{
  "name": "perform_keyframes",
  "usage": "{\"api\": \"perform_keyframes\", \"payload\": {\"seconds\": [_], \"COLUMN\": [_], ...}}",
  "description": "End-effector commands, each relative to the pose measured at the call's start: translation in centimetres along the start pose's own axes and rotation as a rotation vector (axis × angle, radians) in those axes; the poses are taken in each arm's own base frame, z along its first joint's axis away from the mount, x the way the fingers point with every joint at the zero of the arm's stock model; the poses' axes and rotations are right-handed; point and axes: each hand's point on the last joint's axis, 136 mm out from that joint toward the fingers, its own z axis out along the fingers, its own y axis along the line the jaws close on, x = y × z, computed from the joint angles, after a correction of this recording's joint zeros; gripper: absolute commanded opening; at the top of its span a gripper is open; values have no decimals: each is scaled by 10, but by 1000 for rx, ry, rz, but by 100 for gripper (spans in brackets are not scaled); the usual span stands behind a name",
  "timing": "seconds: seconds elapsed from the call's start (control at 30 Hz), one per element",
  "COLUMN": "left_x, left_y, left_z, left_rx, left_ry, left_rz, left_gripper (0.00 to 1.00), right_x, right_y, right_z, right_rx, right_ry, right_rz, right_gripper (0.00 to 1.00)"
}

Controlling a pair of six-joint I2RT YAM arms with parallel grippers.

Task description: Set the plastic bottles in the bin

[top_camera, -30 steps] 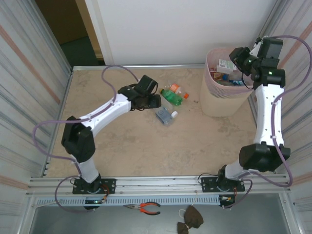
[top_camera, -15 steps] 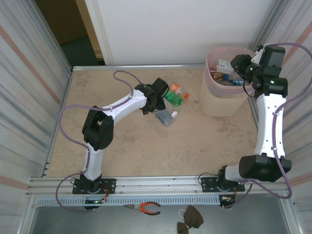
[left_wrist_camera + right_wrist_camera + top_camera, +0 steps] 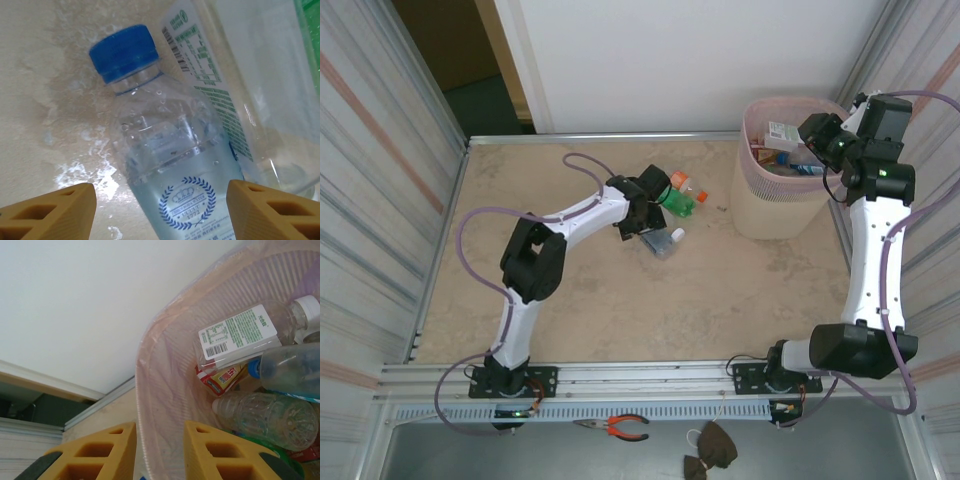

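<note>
Bottle in hand's reach: clear plastic water bottle with a blue screw cap [image 3: 165,150] lying on its side on the mottled beige tabletop [image 3: 45,90], cap toward the top of the left wrist view, a blue crest printed on its wall

Neighbours: a clear bottle with a green-printed white label [image 3: 220,85] lies touching it on the right; in the top view a green bottle [image 3: 677,198] and an orange-capped one lie just beyond

Left jaws: the left gripper [image 3: 160,210] has its tan fingers set wide apart, one on each side of the blue-capped bottle, nothing clamped

Step in hand: by my reading, lining up a pick of this bottle; next it calls for lowering and closing across the body, clear of the labelled neighbour

Bin: tall pale pink perforated plastic wastebasket [image 3: 765,205] at the far right, holding several bottles

Right jaws: the right gripper [image 3: 160,450] hangs at the bin's rim, fingers a little apart, empty
</note>
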Motion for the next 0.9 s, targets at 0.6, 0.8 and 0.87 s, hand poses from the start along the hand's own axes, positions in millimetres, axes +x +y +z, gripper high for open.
{"api": "perform_keyframes", "payload": {"seconds": [0.6, 0.8, 0.87], "left_x": [12, 12, 15], "left_y": [14, 22, 23], "left_z": [11, 10, 7], "left_rx": [-15, -15, -12], "left_ry": [32, 36, 44], "left_rz": [-18, 1, 16], "left_gripper": [72, 70, 69], "right_x": [-2, -1, 0], "right_y": [6, 7, 7], "right_z": [-15, -17, -18], "right_rx": [-24, -27, -28], "right_ry": [-27, -28, -28], "right_rz": [-23, -18, -16], "right_gripper": [29, 28, 29]}}
